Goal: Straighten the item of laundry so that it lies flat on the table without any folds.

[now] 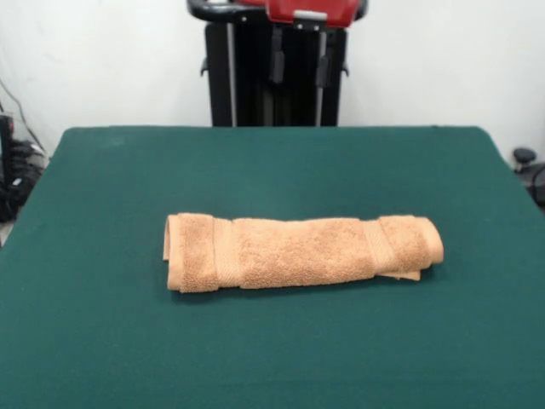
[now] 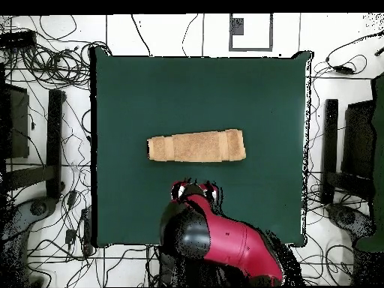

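Note:
The orange-tan towel lies on the dark green table, near its middle. It is folded over into a long, thick strip that runs left to right, with woven bands near both ends. No tag shows. In the overhead view the towel lies a little above the end of the red arm, on the table. My gripper hangs at the top of the front view, high above the table, just on my side of the towel. Its two dark fingers stand apart and hold nothing. In the overhead view the gripper is short of the towel and apart from it.
The black pedestal stands behind the table's far edge. In the overhead view cables lie on the floor around the table. Black stands flank its left and right sides.

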`<control>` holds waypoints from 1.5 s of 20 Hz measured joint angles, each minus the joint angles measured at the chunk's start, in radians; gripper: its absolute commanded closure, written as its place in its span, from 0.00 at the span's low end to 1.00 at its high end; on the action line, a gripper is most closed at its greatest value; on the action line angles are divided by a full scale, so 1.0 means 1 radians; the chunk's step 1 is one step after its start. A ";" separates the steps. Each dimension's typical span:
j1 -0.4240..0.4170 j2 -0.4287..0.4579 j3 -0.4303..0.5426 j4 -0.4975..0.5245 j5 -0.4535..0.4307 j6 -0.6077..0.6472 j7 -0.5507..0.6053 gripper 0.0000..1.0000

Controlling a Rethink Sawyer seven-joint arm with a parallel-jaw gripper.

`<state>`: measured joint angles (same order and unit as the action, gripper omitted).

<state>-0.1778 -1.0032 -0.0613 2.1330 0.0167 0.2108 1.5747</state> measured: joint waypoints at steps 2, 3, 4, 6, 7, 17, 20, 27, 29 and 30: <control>-0.035 -0.008 0.030 0.007 -0.017 0.005 0.000 0.00; -0.061 -0.013 0.048 0.012 -0.025 0.006 0.000 0.00; -0.110 -0.020 0.081 0.019 -0.041 0.006 0.000 0.00; -0.152 -0.024 0.107 0.023 -0.055 0.006 0.000 0.00; -0.195 -0.026 0.131 0.023 -0.071 0.006 0.000 0.00; -0.228 -0.021 0.171 0.023 -0.143 0.006 0.000 0.00; -0.223 -0.021 0.185 0.022 -0.143 0.006 0.000 0.00; -0.188 -0.017 0.176 0.017 -0.141 0.006 0.000 0.00; -0.178 -0.011 0.171 0.012 -0.141 0.006 0.000 0.00; -0.175 -0.007 0.170 0.010 -0.141 0.006 0.000 0.00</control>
<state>-0.3528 -1.0104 0.1089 2.1428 -0.1246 0.2166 1.5747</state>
